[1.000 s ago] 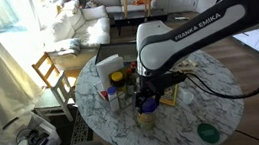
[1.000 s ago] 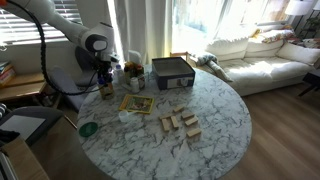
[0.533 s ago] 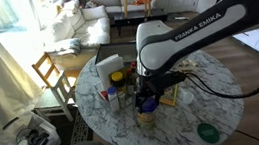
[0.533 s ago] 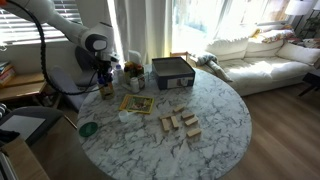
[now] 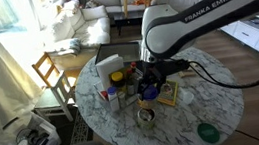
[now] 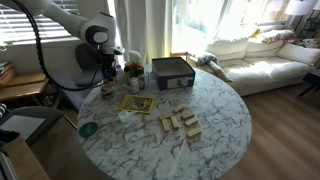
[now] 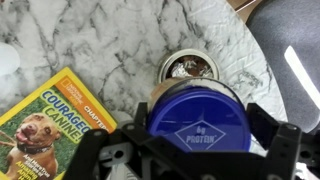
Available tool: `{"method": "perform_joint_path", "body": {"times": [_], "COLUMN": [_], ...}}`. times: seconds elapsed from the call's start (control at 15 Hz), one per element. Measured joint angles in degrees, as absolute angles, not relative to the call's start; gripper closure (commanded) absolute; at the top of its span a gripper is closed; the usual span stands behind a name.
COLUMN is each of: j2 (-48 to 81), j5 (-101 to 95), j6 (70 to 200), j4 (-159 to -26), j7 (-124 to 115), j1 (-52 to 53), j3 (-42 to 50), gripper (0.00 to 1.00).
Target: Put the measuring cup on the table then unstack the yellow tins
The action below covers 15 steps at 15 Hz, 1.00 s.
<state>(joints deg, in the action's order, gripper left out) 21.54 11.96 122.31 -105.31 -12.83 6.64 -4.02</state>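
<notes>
In the wrist view my gripper (image 7: 200, 142) is shut on the measuring cup, a blue cup whose underside fills the space between the two black fingers. Below it on the marble table (image 7: 110, 35) stand the yellow tins (image 7: 187, 68), pale-rimmed and dark inside. In both exterior views the gripper (image 5: 149, 82) (image 6: 107, 70) hangs a little above the tins (image 5: 146, 116) (image 6: 107, 90), holding the blue cup (image 5: 149, 87) clear of them.
A dog book (image 7: 50, 125) (image 5: 169, 95) lies beside the tins. A flat green disc (image 5: 209, 132) (image 6: 88, 128) sits near the table edge. Jars and a box (image 6: 172, 72) stand behind; wooden blocks (image 6: 180, 123) lie mid-table. A chair (image 5: 51, 73) stands beside the table.
The gripper has risen from the tins with the blue cup in it; the cup is now off the tins and the tins' dark inside shows.
</notes>
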Motion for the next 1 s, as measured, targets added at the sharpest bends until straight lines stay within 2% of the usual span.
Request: {"method": "perform_joint_path", "body": {"times": [1.0], "j2": [18.31], "j5": [11.77], "j6": [122.67], "j4": [-118.07], "j7": [3.16], "j1": [1.46], "j3": [-2.5], "gripper": [0.29]}}
